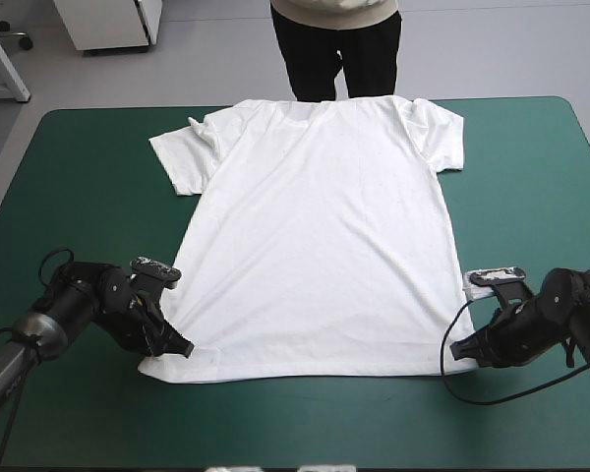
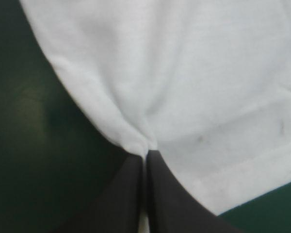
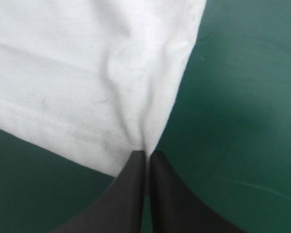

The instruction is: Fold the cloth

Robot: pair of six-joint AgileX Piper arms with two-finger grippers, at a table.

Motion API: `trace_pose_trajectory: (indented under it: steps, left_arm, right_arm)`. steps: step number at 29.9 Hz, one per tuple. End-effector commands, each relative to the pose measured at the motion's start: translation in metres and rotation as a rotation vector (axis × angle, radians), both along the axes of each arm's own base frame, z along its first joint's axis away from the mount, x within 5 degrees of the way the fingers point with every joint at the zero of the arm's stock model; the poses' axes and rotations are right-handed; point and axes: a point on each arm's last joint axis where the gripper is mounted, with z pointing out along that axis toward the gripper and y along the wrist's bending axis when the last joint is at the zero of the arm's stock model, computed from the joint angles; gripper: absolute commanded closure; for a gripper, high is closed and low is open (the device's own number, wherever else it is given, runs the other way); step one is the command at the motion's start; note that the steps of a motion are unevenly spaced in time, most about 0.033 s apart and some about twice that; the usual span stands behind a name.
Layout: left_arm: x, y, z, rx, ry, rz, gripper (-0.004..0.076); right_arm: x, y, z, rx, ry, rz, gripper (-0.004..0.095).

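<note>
The T-shirt (image 1: pixel 315 236) lies spread flat on the teal-green table (image 1: pixel 88 157) (collar toward the far edge). The left gripper (image 1: pixel 182 346) pinches its near left hem corner and the right gripper (image 1: pixel 454 346) the near right one, both jaws nearly closed on fabric.

T-shirt (image 1: pixel 315 246) lies flat on table (image 1: pixel 88 177), midway between side edges, collar at far edge (sleeves out to either side), hem toward near edge. At hem's left corner, left gripper (image 1: pixel 182 347); at right corner, right gripper (image 1: pixel 455 348).
</note>
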Motion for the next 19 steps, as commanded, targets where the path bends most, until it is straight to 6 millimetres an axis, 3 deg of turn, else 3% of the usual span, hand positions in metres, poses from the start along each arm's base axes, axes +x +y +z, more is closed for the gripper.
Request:
trace_pose_trajectory:
  steps: [1,6,8,14,19]
  left_arm:
    - [0.002,-0.006,0.012,-0.078,-0.060,0.005,0.0626]
    - [0.005,-0.011,0.019,-0.133,-0.075,0.029,0.0362]
    - [0.009,-0.012,0.027,-0.140,-0.104,0.038,0.0296]
    - [0.033,-0.009,0.080,-0.146,-0.372,0.117,0.0279]
    - [0.067,-0.001,0.105,-0.104,-0.519,0.203,0.0279]
  right_arm:
    - [0.001,0.001,0.010,0.007,-0.057,0.000,0.0793]
    - [0.003,0.001,0.016,0.007,-0.075,-0.001,0.0525]
    - [0.003,0.001,0.024,0.009,-0.102,-0.003,0.0454]
    - [0.010,0.000,0.075,0.014,-0.318,-0.036,0.0444]
    - [0.021,0.000,0.109,0.018,-0.482,-0.052,0.0465]
